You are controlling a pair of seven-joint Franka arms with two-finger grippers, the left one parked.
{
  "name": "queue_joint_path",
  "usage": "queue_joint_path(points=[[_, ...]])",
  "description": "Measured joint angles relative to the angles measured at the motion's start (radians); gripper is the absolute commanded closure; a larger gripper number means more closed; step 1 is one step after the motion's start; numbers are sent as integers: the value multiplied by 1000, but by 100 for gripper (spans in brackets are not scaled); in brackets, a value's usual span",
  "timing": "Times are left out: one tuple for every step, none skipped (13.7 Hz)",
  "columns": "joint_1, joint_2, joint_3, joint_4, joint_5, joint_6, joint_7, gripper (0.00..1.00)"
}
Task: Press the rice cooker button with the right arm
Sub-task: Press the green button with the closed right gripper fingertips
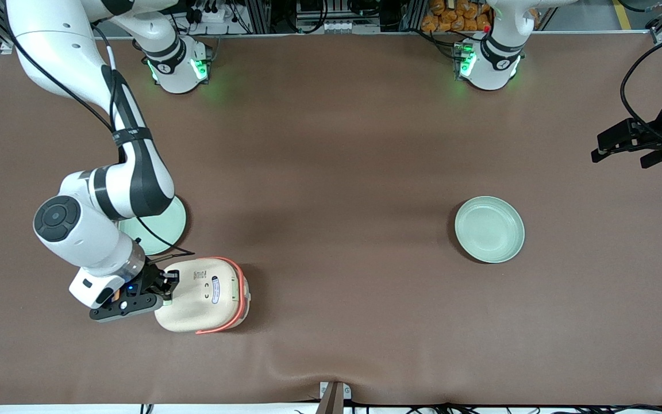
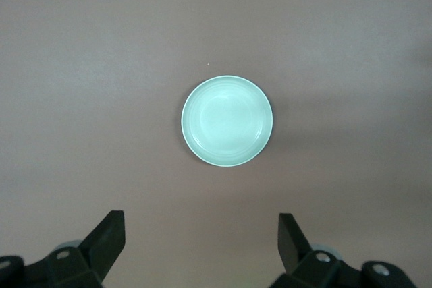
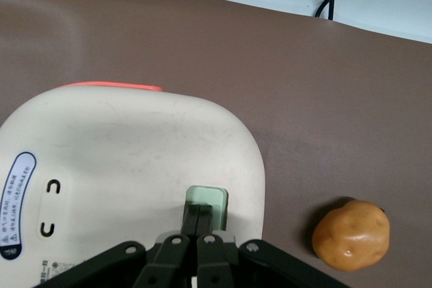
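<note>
The cream-white rice cooker (image 1: 204, 294) with a coral-red handle band stands on the brown table near the front camera, toward the working arm's end. It fills much of the right wrist view (image 3: 128, 166). Its small pale green button (image 3: 211, 198) sits near the lid's edge. My right arm's gripper (image 3: 201, 210) is shut, fingers pressed together, and its tips rest on the button. In the front view the gripper (image 1: 165, 280) is at the cooker's edge and covers the button.
A pale green plate (image 1: 161, 230) lies partly under my right arm, farther from the front camera than the cooker. A second green plate (image 1: 489, 229) lies toward the parked arm's end. An orange-brown potato-like object (image 3: 351, 235) sits beside the cooker.
</note>
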Motion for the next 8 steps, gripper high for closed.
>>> queue_joint_path(points=[[0,-1,0,1,7,0,0,100],[0,-1,0,2,16,-1,1,100],[0,-2,-3,2,28,-1,1,100],[0,-3,-4,4,38,-1,1,100],[0,-7,-5,6,44,-1,1,100],[1,-12,-4,10,49,0,1,100],[3,-18,-2,15,53,0,1,100],[4,-27,-1,18,58,0,1,100]])
